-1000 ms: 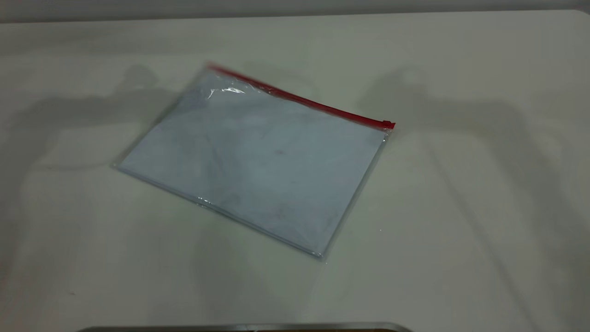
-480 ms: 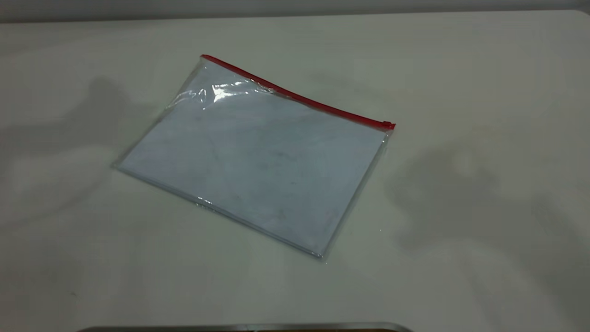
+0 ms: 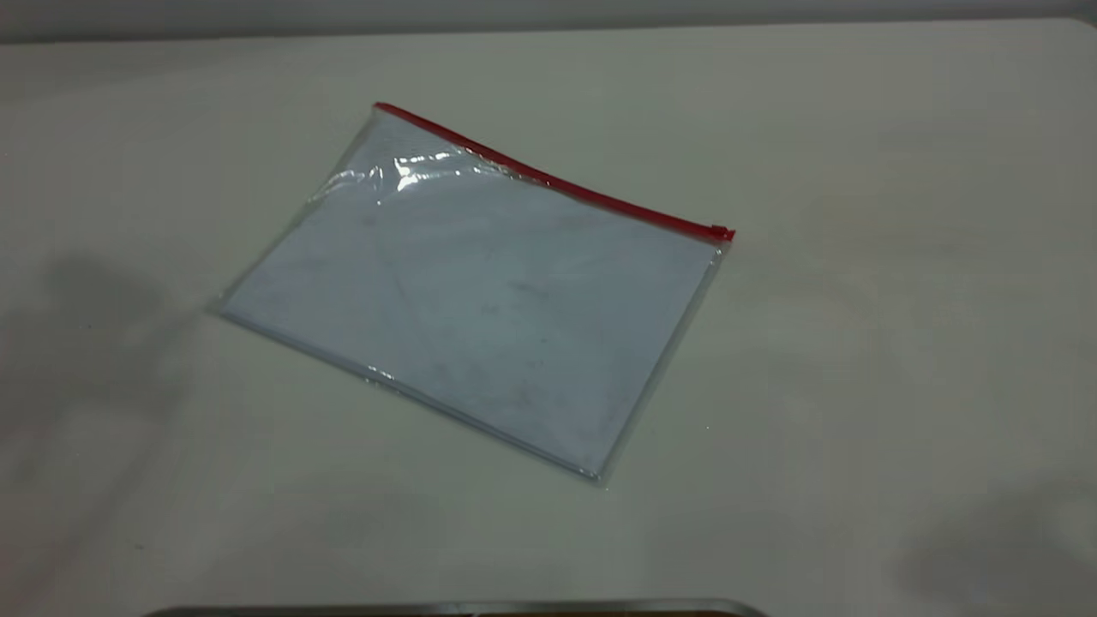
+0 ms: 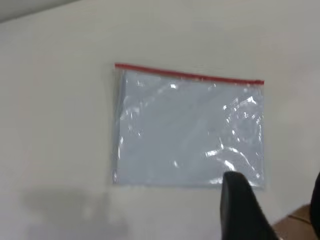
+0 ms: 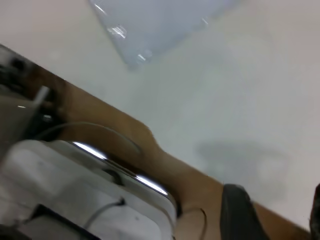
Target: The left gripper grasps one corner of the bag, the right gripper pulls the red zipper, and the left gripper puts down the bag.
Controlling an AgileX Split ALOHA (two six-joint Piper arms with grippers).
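You have one bag (image 3: pixel 471 296) lying flat mid-table (image 3: pixel 857 171), with one red zipper (image 3: pixel 548 178) along its far edge, slider at the 3 o'clock end. No writing is readable. Your left gripper (image 4: pixel 272 210) hangs high off to the side of the bag, fingers apart. Your right gripper (image 5: pixel 272 215) hangs over the table edge, fingers apart.

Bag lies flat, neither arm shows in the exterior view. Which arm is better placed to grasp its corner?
Left, probably. The left gripper looks down on the whole bag, creased corner included; the right gripper faces the table edge, catching one bag tip.
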